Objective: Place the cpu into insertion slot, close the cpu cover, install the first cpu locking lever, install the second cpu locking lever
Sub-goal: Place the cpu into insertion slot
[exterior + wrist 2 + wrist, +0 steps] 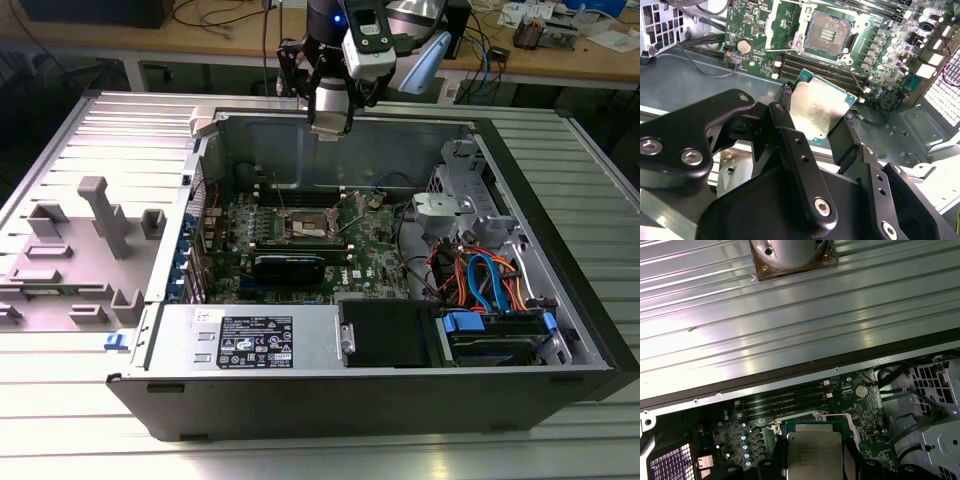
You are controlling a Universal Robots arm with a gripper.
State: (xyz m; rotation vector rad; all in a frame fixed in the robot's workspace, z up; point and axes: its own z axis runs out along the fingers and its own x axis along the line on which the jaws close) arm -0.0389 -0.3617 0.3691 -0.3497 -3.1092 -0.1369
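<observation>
While the gripper clamps it by two opposite edges, the cpu hangs clear of the motherboard; the insertion slot lies open below and ahead of the gripper, apart from the chip. Handling, judged: light, stiff, thin; smooth metal top likely slippery; underside contacts and socket pins likely fragile; hold by the edges only, as now. Hidden or unclear: chip underside; its orientation mark; how deep the edges sit against the pads; the cpu cover beside the slot, hard to make out.
</observation>
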